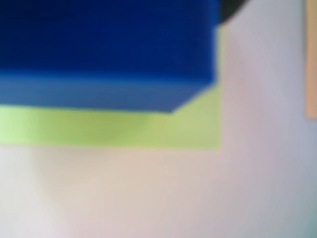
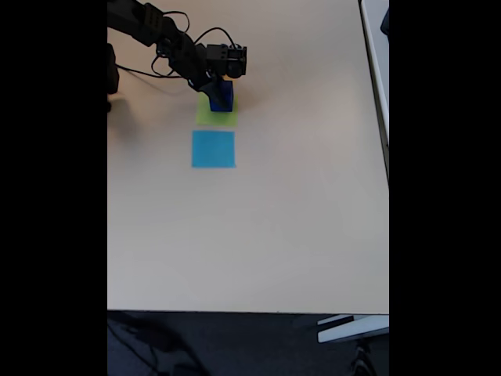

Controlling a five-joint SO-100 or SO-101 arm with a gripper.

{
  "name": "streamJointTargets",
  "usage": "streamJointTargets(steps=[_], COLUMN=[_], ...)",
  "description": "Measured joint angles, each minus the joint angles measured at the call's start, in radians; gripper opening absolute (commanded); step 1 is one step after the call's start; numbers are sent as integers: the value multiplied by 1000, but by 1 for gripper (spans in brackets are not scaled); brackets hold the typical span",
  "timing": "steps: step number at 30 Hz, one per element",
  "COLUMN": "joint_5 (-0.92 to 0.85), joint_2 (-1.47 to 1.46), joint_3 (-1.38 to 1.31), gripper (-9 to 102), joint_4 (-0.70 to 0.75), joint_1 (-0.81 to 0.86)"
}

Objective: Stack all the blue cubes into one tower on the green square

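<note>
A large navy-blue cube (image 1: pixel 104 44) fills the upper left of the blurred wrist view, very close to the camera. Its lower edge lies over the lime-green square (image 1: pixel 148 130). A dark bit of a finger (image 1: pixel 229 9) shows just past the cube's right side. In the fixed view the black arm reaches in from the top left, and my gripper (image 2: pixel 221 91) is closed around the blue cube (image 2: pixel 222 100). The cube stands over the far right part of the green square (image 2: pixel 207 117). I cannot tell whether it touches the paper.
A light-blue paper square (image 2: pixel 213 149) lies just in front of the green one. An orange-yellow strip (image 1: pixel 311 59) shows at the wrist view's right edge. The beige table (image 2: pixel 258 235) stretches toward the near edge. Cables trail behind the arm at the top left.
</note>
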Motion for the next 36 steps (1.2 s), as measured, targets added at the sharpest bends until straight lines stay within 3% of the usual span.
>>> streamJointTargets(steps=[36], joint_5=[-2], joint_2=[0], joint_3=[38], gripper=[31], joint_4=[-49], joint_1=[2])
